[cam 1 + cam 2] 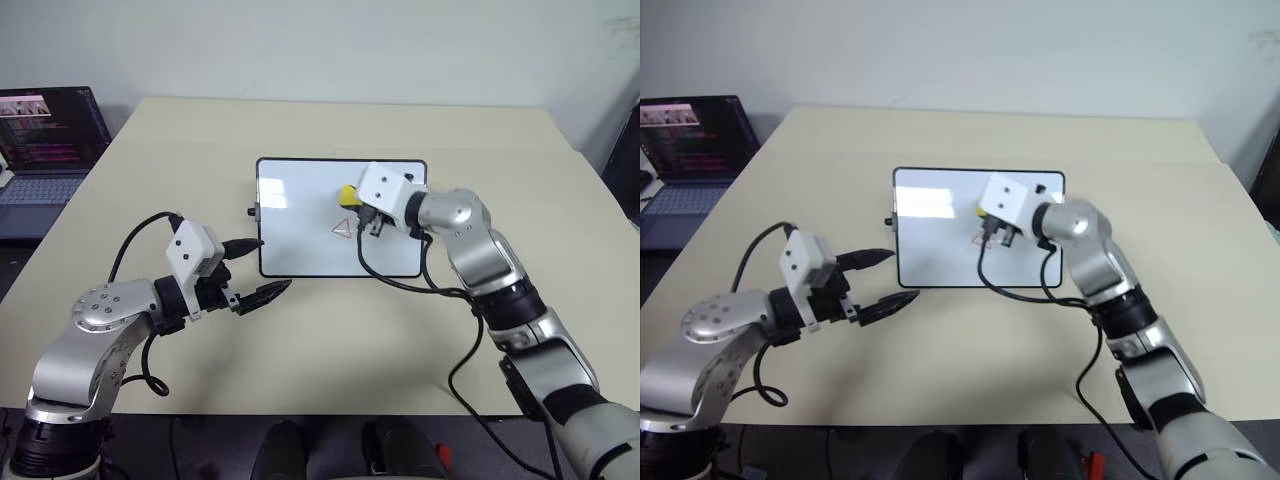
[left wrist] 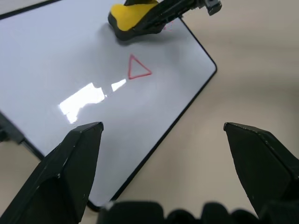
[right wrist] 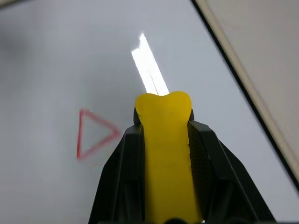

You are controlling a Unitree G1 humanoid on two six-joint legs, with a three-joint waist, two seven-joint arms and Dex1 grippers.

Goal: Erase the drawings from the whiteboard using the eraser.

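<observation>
Beige table, pale wall, possibly an open laptop left.

beige table, whiteboard standing on it

Even, bright overhead light; a white glare streak lies on the glossy white black-framed whiteboard. Soft shadows fall on the beige bench. Black fingers look blurred up close.
</observation>
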